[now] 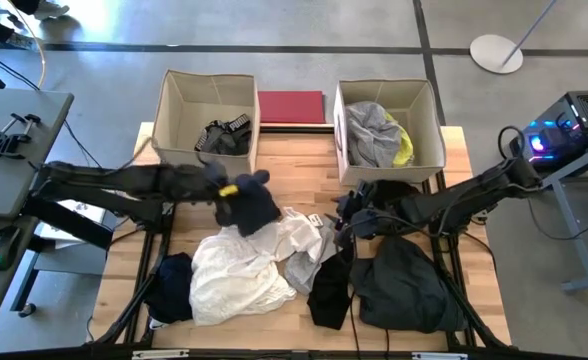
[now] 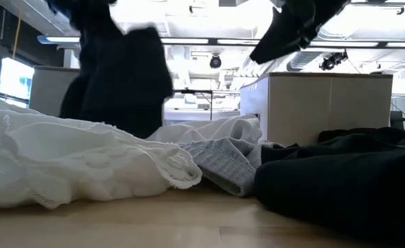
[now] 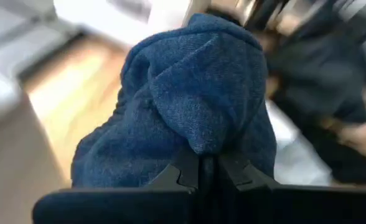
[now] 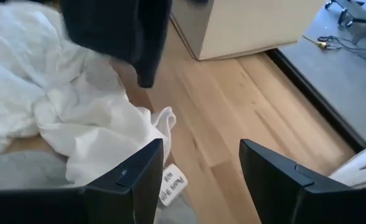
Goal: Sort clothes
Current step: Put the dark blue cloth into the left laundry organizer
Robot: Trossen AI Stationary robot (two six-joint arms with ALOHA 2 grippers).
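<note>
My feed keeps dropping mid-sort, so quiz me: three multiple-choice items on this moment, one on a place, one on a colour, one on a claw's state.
1. Where is the yellow garment?
A. in the right box, with a grey garment
B. in the left box
C. loose on the tabletop

2. What colour is the garment that the left claw holds?
A. white
B. dark navy
C. yellow

3. How does the right claw stand?
A. shut on a black garment
B. shut on nothing
C. open, holding nothing

Key:
1. A: the high view shows the yellow garment against the grey garment inside the right box.
2. B: the left claw is clamped on the dark navy garment, lifted off the table.
3. C: the right claw has its fingers spread with bare wood between them.
</note>
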